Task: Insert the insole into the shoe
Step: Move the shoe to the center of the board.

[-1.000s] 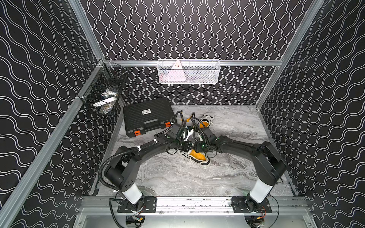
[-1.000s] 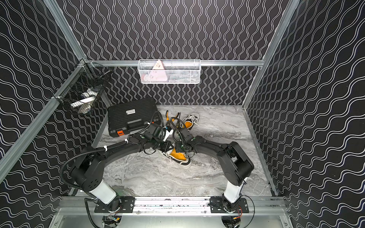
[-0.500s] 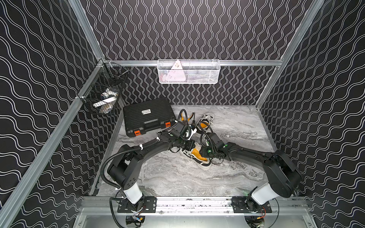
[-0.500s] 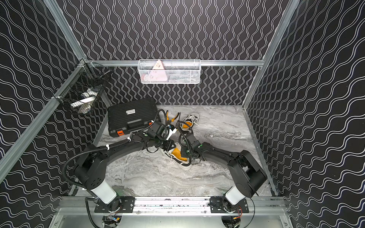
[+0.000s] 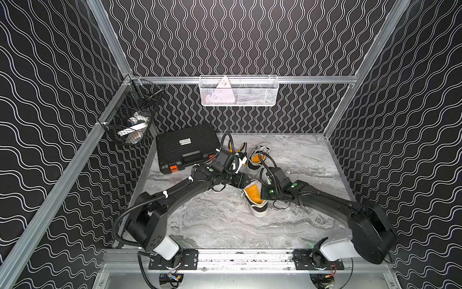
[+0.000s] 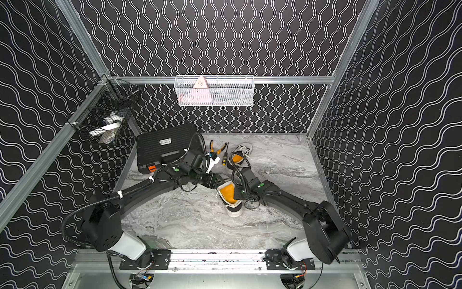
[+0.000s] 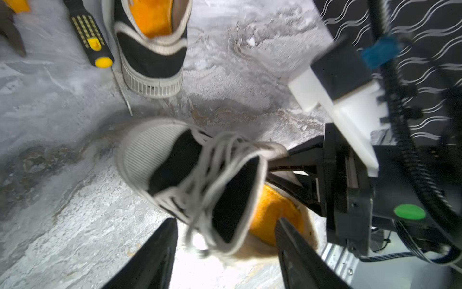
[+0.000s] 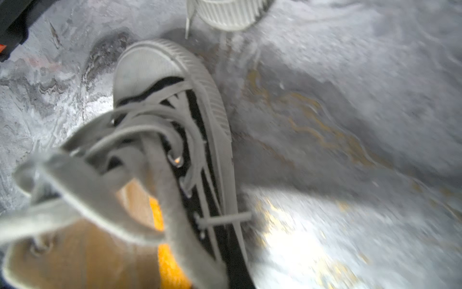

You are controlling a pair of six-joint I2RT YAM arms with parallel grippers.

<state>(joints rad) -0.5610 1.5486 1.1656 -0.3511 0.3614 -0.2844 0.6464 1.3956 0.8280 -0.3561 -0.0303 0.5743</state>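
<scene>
- Grey marbled desk carries everything.
- Black ribbed hard plastic case lies at the desk's far left corner.
- Black canvas sneaker with a white ribbed rubber sole and pale laces lies mid-desk between both arms, heel towards the near edge.
- Orange fleecy insole sits inside the sneaker's opening, towards the heel.
- Left pincer is spread wide, straddling the sneaker's collar edge, with one finger over the insole.
- Right pincer is closed at the opening's rim, beside the insole; I cannot tell what it pinches.
</scene>
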